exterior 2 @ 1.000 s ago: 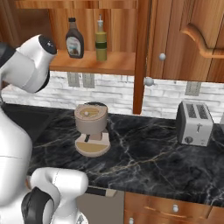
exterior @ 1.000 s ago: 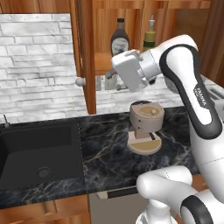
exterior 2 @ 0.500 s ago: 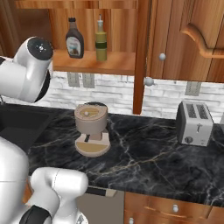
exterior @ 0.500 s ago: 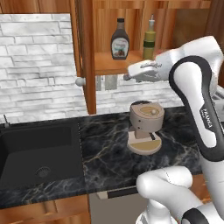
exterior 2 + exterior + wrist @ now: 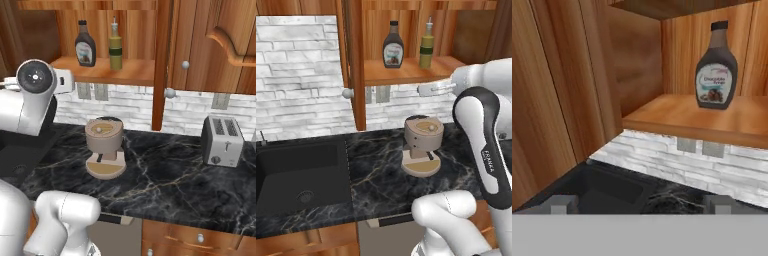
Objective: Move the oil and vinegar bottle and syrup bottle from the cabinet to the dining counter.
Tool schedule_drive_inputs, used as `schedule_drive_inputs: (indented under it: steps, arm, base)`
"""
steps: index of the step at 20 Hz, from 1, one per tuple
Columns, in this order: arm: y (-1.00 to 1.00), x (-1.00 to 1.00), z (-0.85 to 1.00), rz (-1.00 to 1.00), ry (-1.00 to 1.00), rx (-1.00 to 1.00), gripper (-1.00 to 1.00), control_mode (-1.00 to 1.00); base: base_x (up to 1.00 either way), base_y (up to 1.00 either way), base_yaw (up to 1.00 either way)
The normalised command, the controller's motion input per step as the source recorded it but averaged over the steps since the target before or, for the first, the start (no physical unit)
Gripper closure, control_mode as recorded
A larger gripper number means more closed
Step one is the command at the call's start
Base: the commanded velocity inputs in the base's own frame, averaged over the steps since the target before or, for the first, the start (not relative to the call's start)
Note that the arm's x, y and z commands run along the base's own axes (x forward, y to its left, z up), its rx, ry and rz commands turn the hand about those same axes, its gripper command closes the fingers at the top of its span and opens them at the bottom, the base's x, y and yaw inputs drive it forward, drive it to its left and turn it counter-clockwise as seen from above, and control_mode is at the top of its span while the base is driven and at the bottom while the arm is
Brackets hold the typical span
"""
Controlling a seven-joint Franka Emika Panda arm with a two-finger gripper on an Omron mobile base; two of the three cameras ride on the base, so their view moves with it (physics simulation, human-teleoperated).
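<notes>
the syrup bottle (image 5: pixel 716 67) stands upright on the cabinet (image 5: pixel 411 70) shelf beside the oil and vinegar bottle (image 5: pixel 426 46); gripper (image 5: pixel 428 89) jaws wide apart (empty); rigid, probably slick, grasp mid-body

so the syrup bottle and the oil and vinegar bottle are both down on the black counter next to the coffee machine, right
Not quite. The syrup bottle and the oil and vinegar bottle both stand on the cabinet shelf, above the coffee machine, as the left base view shows.

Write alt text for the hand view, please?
A brown syrup bottle with a black cap stands upright on a wooden cabinet shelf. Below are pale brick wall and dark counter; the end effector is open, holding nothing.
</notes>
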Motion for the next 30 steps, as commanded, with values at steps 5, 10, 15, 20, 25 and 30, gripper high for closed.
schedule_drive_inputs:
  steps: [5,10,15,20,25,30]
  arm:
    - [-0.44,0.20,0.26,-0.23,-0.12,-0.12,-1.00,-1.00]
    - [-0.34,0.28,0.34,-0.20,-0.11,-0.10,-1.00,-1.00]
    - [-0.27,0.22,0.21,-0.14,-0.20,-0.08,-1.00,-1.00]
    - [-0.22,0.16,0.11,-0.12,-0.20,-0.02,-1.00,-1.00]
    - [-0.14,0.23,0.11,-0.12,-0.13,0.00,-1.00,-1.00]
    - [-0.08,0.20,0.31,-0.15,0.00,0.00,-1.00,-1.00]
  base:
    - [0.00,0.00,0.00]
    - [0.00,0.00,0.00]
    - [0.00,0.00,0.00]
    - [0.00,0.00,0.00]
    - [0.00,0.00,0.00]
    - [0.00,0.00,0.00]
